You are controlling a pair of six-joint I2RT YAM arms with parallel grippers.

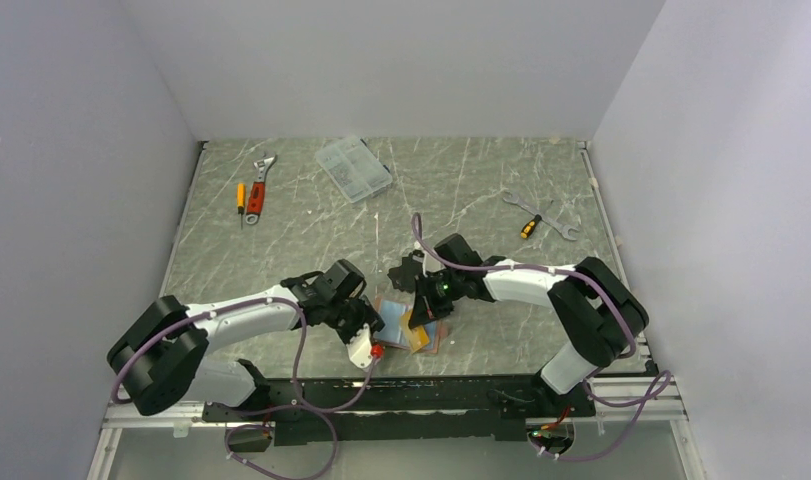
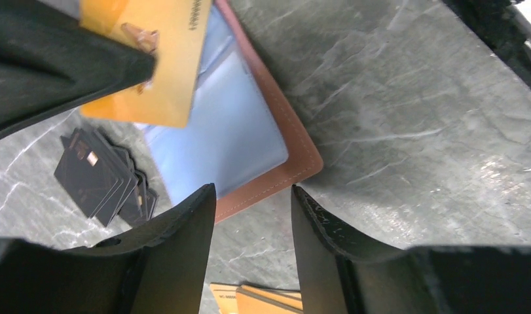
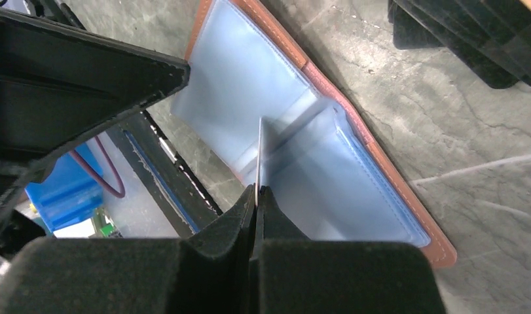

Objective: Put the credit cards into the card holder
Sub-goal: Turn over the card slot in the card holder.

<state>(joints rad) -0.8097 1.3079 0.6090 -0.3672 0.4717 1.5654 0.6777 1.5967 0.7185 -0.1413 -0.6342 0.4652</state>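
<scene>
The card holder (image 2: 300, 156) lies open on the table, salmon-pink rim around a pale-blue inside (image 3: 374, 190). My right gripper (image 3: 257, 190) is shut on an orange-gold credit card (image 2: 159, 62), seen edge-on (image 3: 259, 147) in the right wrist view, with its far edge at the mouth of a pale-blue pocket. My left gripper (image 2: 251, 193) hovers open just short of the holder's near corner, nothing between its fingers. More orange credit cards (image 2: 266, 299) lie stacked under it, hidden in the top view by my left arm.
A fan of black flat pieces (image 2: 99, 175) lies beside the holder. At the back of the table are a clear compartment box (image 1: 353, 168), a wrench and screwdriver (image 1: 253, 195) on the left, and a spanner with a screwdriver (image 1: 539, 216) on the right.
</scene>
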